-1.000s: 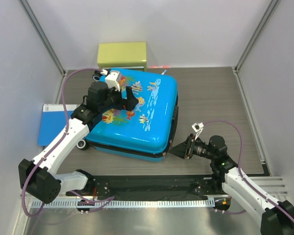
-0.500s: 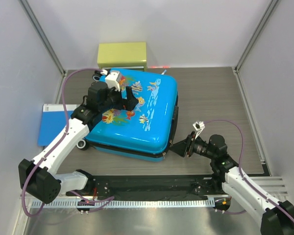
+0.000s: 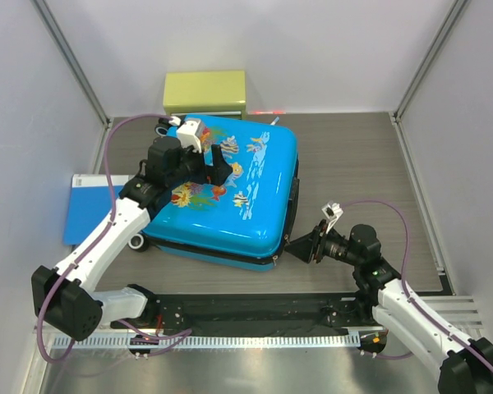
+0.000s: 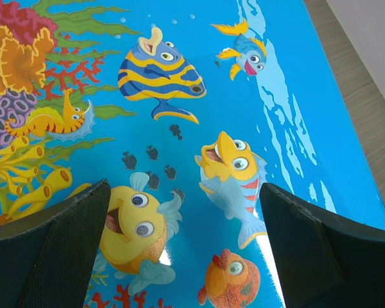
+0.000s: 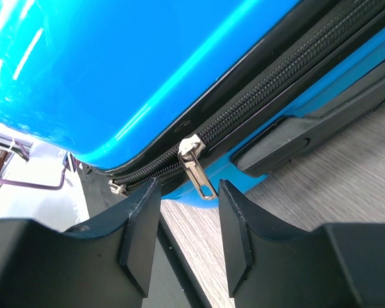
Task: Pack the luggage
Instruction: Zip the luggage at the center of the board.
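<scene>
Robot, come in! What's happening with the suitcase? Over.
Left gripper open over the suitcase. Right gripper open, zipper pull at its fingertips. Nothing blocking.

luggage (image 3: pixel 255 197) closed | left end effector (image 3: pixel 216 167) above | right end effector (image 3: pixel 292 247) at corner

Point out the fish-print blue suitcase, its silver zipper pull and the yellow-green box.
Bright-blue hard-shell suitcase with fish print (image 3: pixel 267 197): top external view, plain part of the lid.
Silver metal zipper pull (image 5: pixel 199 174): right wrist view, on the hanging tab.
Yellow-green box (image 3: pixel 204 90): top external view, its top face.
</scene>
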`<control>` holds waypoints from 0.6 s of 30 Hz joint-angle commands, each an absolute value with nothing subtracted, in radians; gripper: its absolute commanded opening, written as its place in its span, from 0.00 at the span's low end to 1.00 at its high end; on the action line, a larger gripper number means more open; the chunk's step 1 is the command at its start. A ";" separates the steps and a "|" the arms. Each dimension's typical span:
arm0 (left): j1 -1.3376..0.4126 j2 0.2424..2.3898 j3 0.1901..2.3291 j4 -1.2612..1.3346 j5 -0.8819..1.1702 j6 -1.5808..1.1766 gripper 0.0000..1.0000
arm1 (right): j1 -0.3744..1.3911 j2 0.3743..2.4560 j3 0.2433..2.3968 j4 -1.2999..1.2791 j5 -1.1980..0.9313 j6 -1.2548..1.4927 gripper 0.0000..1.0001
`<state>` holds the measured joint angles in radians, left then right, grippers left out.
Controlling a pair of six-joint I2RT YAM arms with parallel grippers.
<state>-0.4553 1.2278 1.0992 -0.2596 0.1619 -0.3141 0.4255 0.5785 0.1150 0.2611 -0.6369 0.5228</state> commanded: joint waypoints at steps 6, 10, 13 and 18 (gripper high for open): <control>-0.449 1.261 1.077 -0.341 0.195 -0.339 0.99 | 0.471 0.591 0.167 0.261 -0.598 0.491 0.44; -0.449 1.266 1.077 -0.341 0.196 -0.339 0.98 | 0.489 0.597 0.181 0.252 -0.571 0.476 0.42; -0.449 1.266 1.078 -0.341 0.198 -0.341 0.98 | 0.500 0.609 0.189 0.255 -0.554 0.472 0.40; -0.449 1.269 1.078 -0.341 0.198 -0.341 0.99 | 0.505 0.635 0.198 0.245 -0.535 0.469 0.23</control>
